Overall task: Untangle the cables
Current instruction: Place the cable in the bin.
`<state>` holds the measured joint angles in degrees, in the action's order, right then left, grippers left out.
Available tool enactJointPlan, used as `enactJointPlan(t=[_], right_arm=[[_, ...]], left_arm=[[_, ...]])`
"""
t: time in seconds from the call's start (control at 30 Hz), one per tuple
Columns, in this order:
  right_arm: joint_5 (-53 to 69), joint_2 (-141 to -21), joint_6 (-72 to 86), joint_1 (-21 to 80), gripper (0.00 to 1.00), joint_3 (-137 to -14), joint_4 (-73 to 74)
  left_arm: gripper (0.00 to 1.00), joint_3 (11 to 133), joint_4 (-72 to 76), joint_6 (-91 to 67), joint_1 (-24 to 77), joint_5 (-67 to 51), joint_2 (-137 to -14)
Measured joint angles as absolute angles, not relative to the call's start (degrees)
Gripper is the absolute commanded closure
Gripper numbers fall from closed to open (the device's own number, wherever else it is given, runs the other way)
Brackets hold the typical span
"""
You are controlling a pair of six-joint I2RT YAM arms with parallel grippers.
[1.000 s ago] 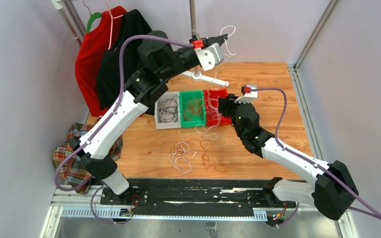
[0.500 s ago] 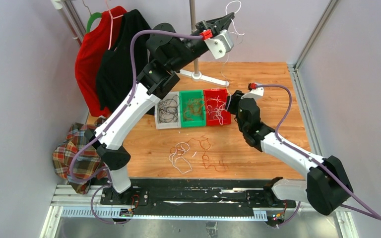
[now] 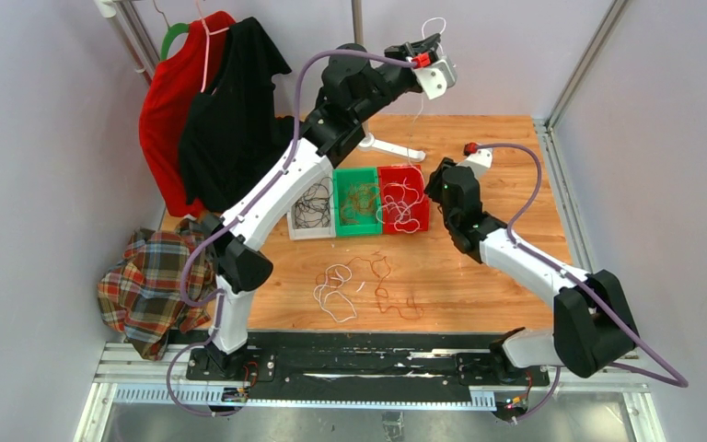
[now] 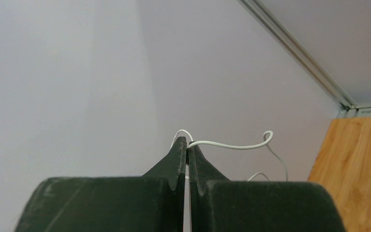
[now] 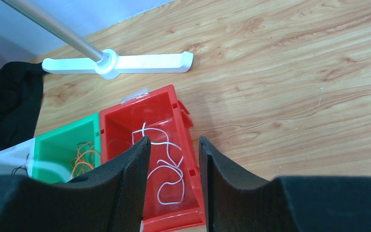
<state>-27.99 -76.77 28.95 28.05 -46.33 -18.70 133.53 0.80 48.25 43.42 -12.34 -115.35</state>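
Left gripper [image 4: 187, 145] held high at the rear, jaws pinched shut on a white cable [image 4: 232, 144] that dangles from it; right gripper [image 5: 174, 141] part open and empty over the red bin [image 5: 107, 130]; loose cables [image 3: 336, 287] lie on the worktop [image 3: 285, 267].

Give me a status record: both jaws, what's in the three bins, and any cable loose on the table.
left jaws: shut on a white cable, held high
right jaws: open, empty, above the red bin
red bin: white cables
green bin: orange cables
white bin: black cables
table: loose white strands and orange strands near the front
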Motion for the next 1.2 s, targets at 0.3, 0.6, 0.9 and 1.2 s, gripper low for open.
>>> enactJointPlan(t=[0.3, 0.6, 0.9, 1.2], right_arm=[[-24.99, -77.62, 29.08, 26.09, 0.61, -46.48, -17.19], [-21.17, -78.02, 29.17, 24.91, 0.64, -46.48, -16.91], [-19.44, -78.13, 29.19, 23.86, 0.66, -46.37, -16.8], [-18.52, -77.89, 29.54, 21.87, 0.67, -44.95, -15.97]], left_arm=[[0.99, 133.8, 2.55, 49.39, 41.85, -11.4, -116.22], [0.99, 141.4, 4.14, 50.83, 41.78, -11.4, -118.78], [0.99, 135.11, 6.13, 51.88, 41.69, -11.31, -118.41], [1.0, 116.07, 4.32, 51.09, 41.69, -11.49, -113.6]])
